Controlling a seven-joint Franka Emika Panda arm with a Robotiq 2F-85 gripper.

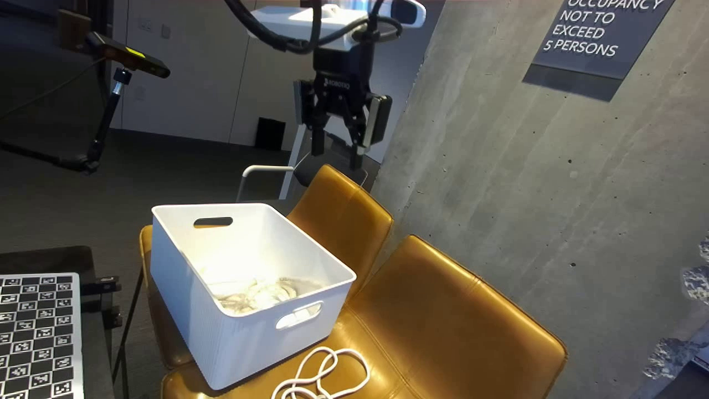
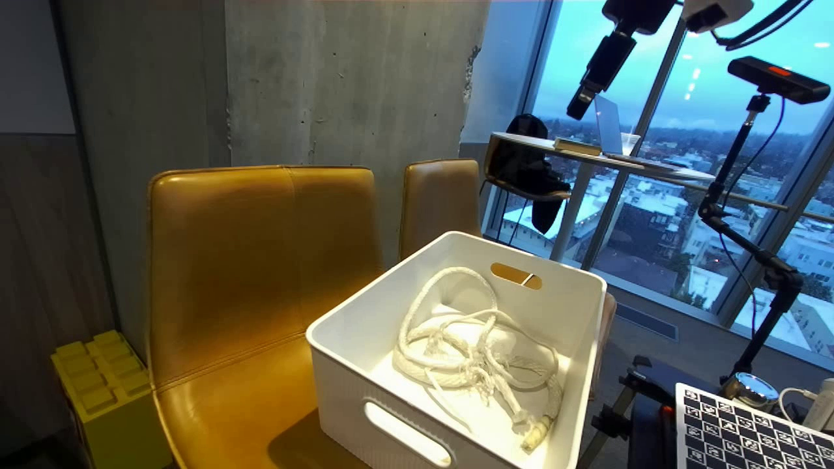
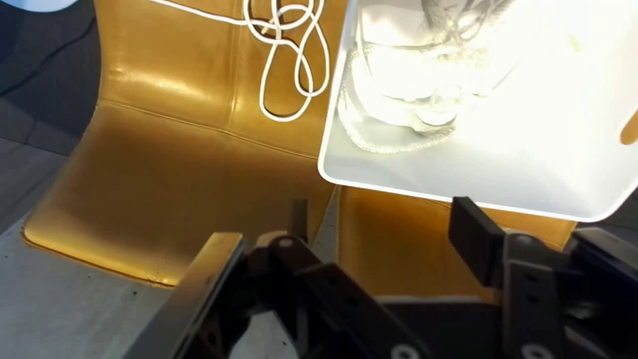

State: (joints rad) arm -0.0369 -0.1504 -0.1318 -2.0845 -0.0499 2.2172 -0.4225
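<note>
Gripper (image 1: 337, 157) hangs in midair, higher than a white bin (image 1: 249, 343) and two tan chairs (image 1: 454, 310), its jaws standing well apart with nothing between them. The bin rests across the chair seats, its rim ahead of the fingers (image 3: 476, 244) in the wrist view. Inside lies a tangle of pale rope (image 2: 482, 365), seen most fully in an exterior view and partly bleached by glare in the wrist view. A white cord (image 3: 300, 52) is looped on a seat just beside the bin. A concrete wall (image 1: 476, 166) bearing an occupancy sign (image 1: 587, 44) rises behind the chairs; a patterned board (image 1: 39, 332) and a camera (image 1: 130, 55) on a jointed stand (image 1: 105, 122) are on the opposite side. In an exterior view, tall windows (image 2: 697, 85) back a table (image 2: 651, 167) that carries a laptop (image 2: 609, 124), and a yellow block (image 2: 104, 397) stands near a chair.
</note>
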